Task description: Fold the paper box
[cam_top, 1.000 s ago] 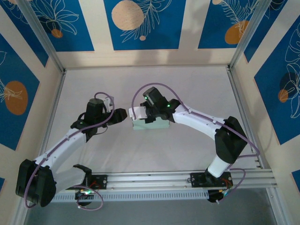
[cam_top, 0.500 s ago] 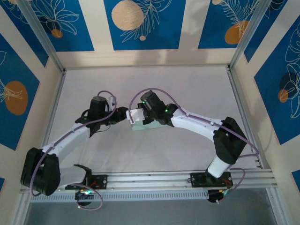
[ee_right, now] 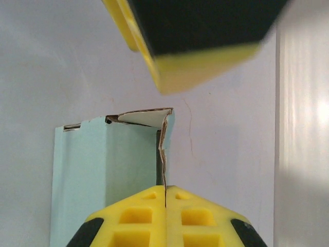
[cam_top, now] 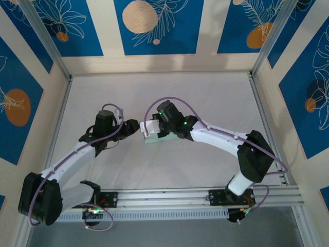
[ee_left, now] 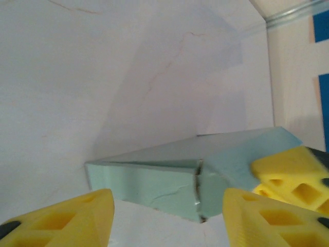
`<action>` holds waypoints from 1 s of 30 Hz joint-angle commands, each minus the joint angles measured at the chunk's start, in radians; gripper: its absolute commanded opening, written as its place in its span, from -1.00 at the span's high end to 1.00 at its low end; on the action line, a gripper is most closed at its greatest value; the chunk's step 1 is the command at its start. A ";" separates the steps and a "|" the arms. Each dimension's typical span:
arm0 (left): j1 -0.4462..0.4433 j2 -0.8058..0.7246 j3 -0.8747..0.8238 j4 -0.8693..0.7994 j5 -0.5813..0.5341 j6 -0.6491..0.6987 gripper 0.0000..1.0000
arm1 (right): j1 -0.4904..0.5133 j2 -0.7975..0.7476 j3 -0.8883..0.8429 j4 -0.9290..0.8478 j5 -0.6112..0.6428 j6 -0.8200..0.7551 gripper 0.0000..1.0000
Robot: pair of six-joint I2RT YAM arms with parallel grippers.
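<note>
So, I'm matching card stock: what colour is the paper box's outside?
The paper box is pale mint green, clearest in the left wrist view.

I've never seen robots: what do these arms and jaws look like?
The left arm and right arm have white shells between black joints, each trailed by a thin purple cable. Green lights glow on the right wrist. The jaws are bright yellow.

Right gripper [ee_right: 165, 191] has closed fully onto a flap edge of the paper box [ee_right: 103, 170]; left gripper [ee_left: 164, 212] has opened slightly wider.
</note>
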 commanded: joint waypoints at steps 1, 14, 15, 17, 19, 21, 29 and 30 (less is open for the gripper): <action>0.005 -0.013 -0.107 0.035 -0.071 -0.122 -0.08 | -0.013 -0.034 0.006 -0.027 -0.054 0.039 1.00; -0.201 -0.212 -0.264 0.322 -0.168 0.413 -0.16 | -0.068 -0.047 0.033 -0.161 -0.205 0.015 1.00; -0.226 -0.250 -0.313 0.418 -0.178 0.456 -0.20 | -0.083 -0.057 0.032 -0.173 -0.236 0.011 1.00; -0.245 -0.298 -0.315 0.380 -0.215 0.566 -0.26 | -0.103 -0.071 0.029 -0.194 -0.288 -0.003 1.00; -0.259 -0.313 -0.278 0.306 -0.247 0.673 -0.29 | -0.122 -0.082 0.023 -0.200 -0.327 -0.013 1.00; -0.265 -0.290 -0.271 0.306 -0.264 0.738 -0.34 | -0.139 -0.084 0.025 -0.213 -0.364 -0.017 1.00; -0.322 0.001 -0.406 0.870 -0.284 0.901 -0.51 | -0.156 -0.071 0.033 -0.258 -0.407 -0.061 1.00; -0.325 0.057 -0.411 0.967 -0.250 0.937 -0.51 | -0.157 -0.068 0.034 -0.265 -0.407 -0.068 1.00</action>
